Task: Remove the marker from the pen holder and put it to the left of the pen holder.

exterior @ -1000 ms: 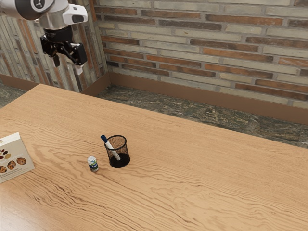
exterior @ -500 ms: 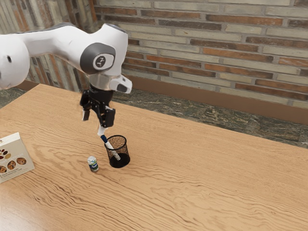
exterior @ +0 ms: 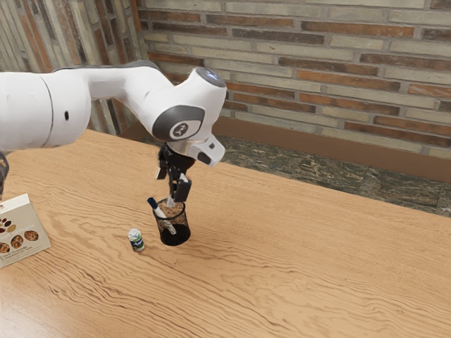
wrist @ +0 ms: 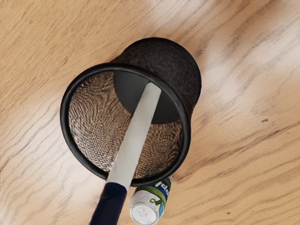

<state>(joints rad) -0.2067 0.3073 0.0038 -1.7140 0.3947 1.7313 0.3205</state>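
Exterior view: jaws parted, gripping nothing, above the holder (exterior: pixel 184 227). The marker (exterior: pixel 161 215) leans inside, cap (exterior: pixel 151 202) beyond the rim, below the jaws toward the exterior view's left. Wrist view: its axis slants from holder base to rim, cap nearer the can (wrist: pixel 147 205).

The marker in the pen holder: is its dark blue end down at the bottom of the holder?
No, the marker's dark blue end sticks out past the pen holder's rim.
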